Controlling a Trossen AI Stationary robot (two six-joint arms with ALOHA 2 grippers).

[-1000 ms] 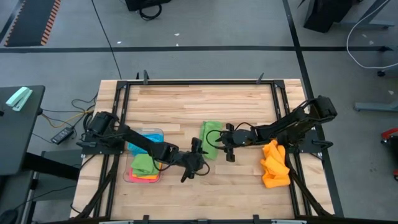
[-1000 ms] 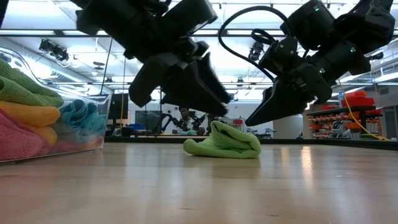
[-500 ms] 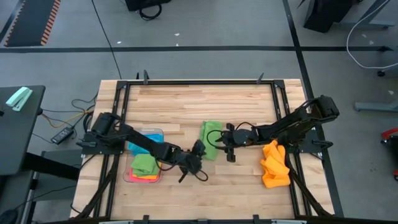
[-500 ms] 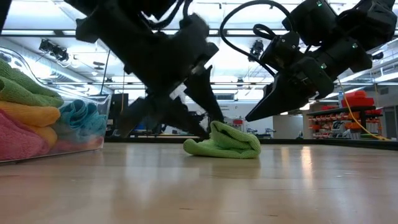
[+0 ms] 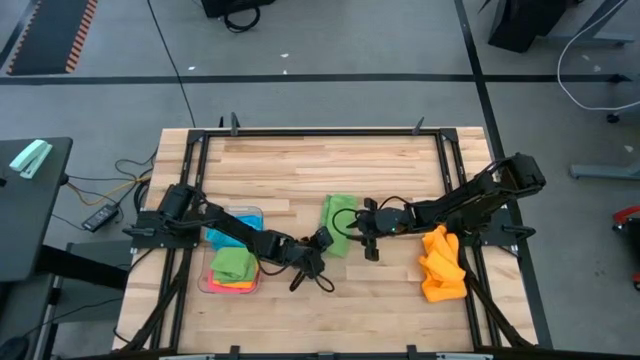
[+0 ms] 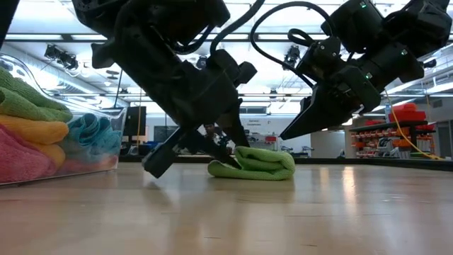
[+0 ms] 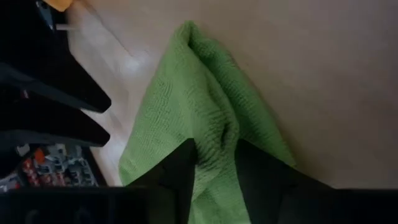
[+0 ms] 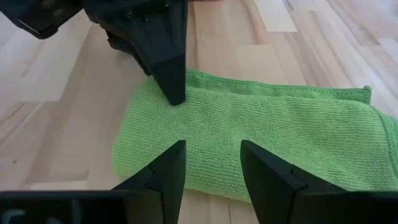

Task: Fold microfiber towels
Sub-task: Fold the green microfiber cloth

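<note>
Pinching near end of green towel [image 5: 337, 222], lying partly folded near tabletop centre. Left gripper [image 5: 318, 246] down at tabletop level, fingers [image 7: 186, 168] closing on a raised ridge of cloth; grip probably not yet firm. Right gripper [image 5: 366, 233] hovering just above the towel's right side, fingers [image 8: 171, 171] apart, holding nothing.

Doing this step well: catching the top layer only, getting a full bite of fabric before lifting, then drawing the edge straight across so corners meet; using the right gripper to pin the far end so the cloth is not sliding on the wood.

Orange towel [image 5: 440, 264] sitting crumpled by the right edge; more towels stacked in tray [image 5: 248, 213] by the left edge.
</note>
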